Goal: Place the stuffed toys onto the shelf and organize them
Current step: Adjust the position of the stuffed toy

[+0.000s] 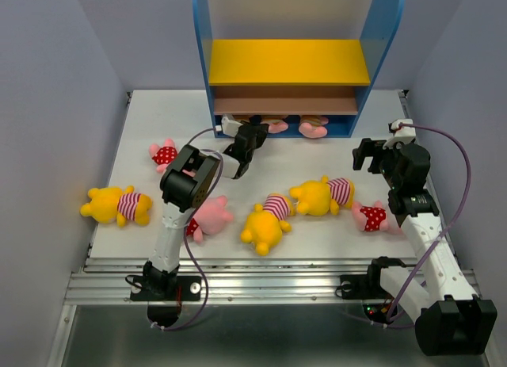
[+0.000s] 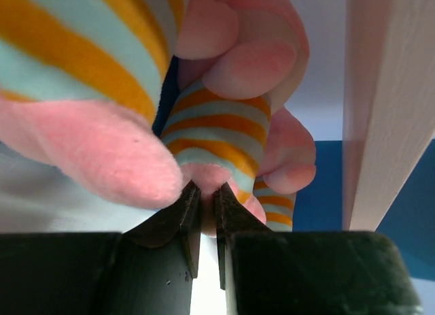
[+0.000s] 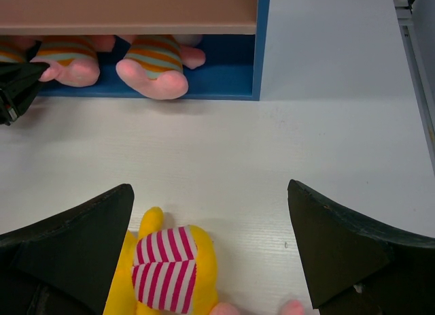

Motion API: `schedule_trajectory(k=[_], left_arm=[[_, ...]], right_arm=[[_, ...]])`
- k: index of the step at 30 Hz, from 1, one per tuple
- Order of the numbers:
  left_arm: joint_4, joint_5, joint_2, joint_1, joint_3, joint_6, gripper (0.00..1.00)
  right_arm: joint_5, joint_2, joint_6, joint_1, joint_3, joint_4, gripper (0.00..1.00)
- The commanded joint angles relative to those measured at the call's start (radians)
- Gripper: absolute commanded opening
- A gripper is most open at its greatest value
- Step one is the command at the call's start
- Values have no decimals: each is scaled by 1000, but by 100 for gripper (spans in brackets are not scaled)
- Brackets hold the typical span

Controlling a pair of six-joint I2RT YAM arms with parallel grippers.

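At least two striped pigs (image 1: 313,128) lie on the blue base of the shelf (image 1: 202,50), top centre; the left tool (image 2: 204,194) pinches narrowly on one's foot. Six toys (image 1: 265,228) wait on the desk (image 1: 317,157) below; the right tool (image 3: 211,192) gapes wide, empty

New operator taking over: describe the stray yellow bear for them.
Find the white table, then its left edge, beyond the left arm. The yellow bear there lies alone; the other two bears lie together between the arms.
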Motion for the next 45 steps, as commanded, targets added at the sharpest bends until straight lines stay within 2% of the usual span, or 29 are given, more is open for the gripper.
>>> schedule_trajectory(k=[1,13,34,38,45], left_arm=[[35,61,12,10,49,63,17],[42,163,45,21,90,112,15],[139,173,1,13,-17,76,17],[139,176,9,13,-8,66,21],[139,180,6,13,-17,56,42]], right_arm=[[3,-6,-16,-5,-6,55,100],[2,-4,-17,-5,-6,55,100],[0,-1,-17,-5,-6,55,100],[2,1,-16,-5,-4,55,100],[3,2,-16,-5,-4,55,100]])
